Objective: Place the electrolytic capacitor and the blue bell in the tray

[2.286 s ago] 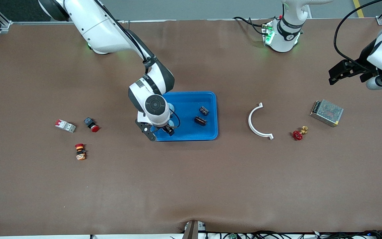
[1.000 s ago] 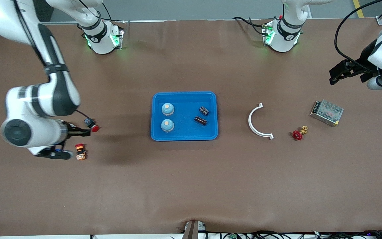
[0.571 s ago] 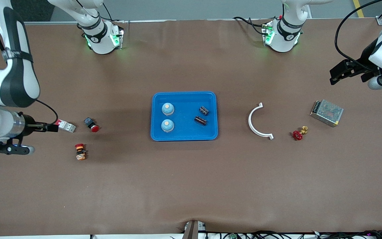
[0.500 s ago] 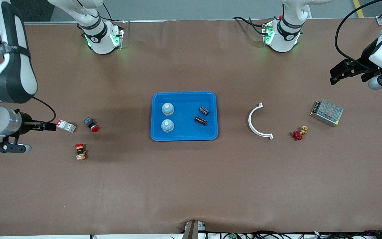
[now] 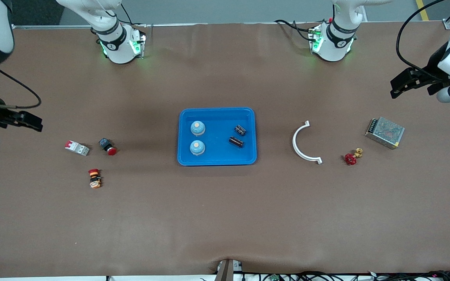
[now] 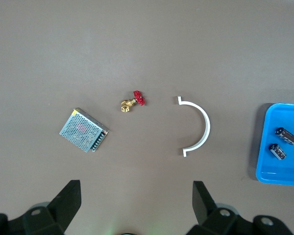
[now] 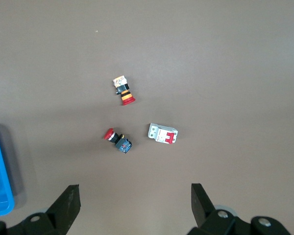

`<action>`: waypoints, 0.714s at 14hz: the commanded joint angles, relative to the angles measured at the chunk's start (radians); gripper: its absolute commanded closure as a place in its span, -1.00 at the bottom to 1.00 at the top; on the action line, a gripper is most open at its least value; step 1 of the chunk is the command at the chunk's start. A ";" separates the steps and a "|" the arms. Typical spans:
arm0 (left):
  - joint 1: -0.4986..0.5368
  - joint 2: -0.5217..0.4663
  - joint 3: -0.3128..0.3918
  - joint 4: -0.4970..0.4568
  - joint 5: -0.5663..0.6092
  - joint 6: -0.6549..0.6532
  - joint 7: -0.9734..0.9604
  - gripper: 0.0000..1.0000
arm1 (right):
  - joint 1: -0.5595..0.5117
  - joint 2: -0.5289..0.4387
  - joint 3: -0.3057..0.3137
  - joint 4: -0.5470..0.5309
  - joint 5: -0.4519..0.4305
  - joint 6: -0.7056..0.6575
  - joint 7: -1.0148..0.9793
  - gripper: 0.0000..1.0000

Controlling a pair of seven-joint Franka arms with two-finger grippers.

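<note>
Electrolytic capacitors (image 5: 240,130), two dark cylinders, lie on their sides in the half of the tray (image 5: 217,160) toward the left arm's end of the tabletop (image 5: 225,218), one (image 5: 236,142) just nearer the front camera than the other and apart from it. Two blue bells (image 5: 198,127) stand upright in the tray's other half, dome up with pale buttons on top, the second (image 5: 197,147) nearer the front camera; that spacing looks like the result of each piece being set down separately so none knocks another. With all four pieces inside the raised rim, near the middle of the tabletop, the task reads as finished. Outside the tray, toward the left arm's end, lie a white curved bracket (image 5: 302,146), a red-handled brass valve (image 5: 352,157) and a mesh-covered power supply (image 5: 384,132). Toward the right arm's end sit a small circuit breaker (image 5: 77,148), a red push-button switch (image 5: 107,146) and a red-and-orange emergency-stop button (image 5: 94,178), none of them called for. The left tool (image 5: 400,84) hangs high over the tabletop's edge at its own end, fingers spread and empty, its wrist view showing the bracket, valve and supply below. The right tool (image 5: 29,121) is likewise released and empty, raised over its own end of the tabletop above the breaker and buttons. Both arms are clear of the tray, the left parked and the right still moving away, most likely so the finished load is left undisturbed.
</note>
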 commanded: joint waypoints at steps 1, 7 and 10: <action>0.014 -0.022 -0.009 -0.008 -0.013 -0.009 0.012 -1.00 | -0.008 -0.028 0.002 0.034 0.013 -0.060 -0.021 -1.00; 0.012 -0.023 -0.009 -0.008 -0.013 -0.012 0.009 -1.00 | 0.096 -0.046 -0.116 0.033 0.015 -0.068 -0.020 -1.00; 0.012 -0.022 -0.009 -0.008 -0.013 -0.012 0.014 -1.00 | 0.088 -0.048 -0.121 0.033 0.065 -0.080 -0.027 -1.00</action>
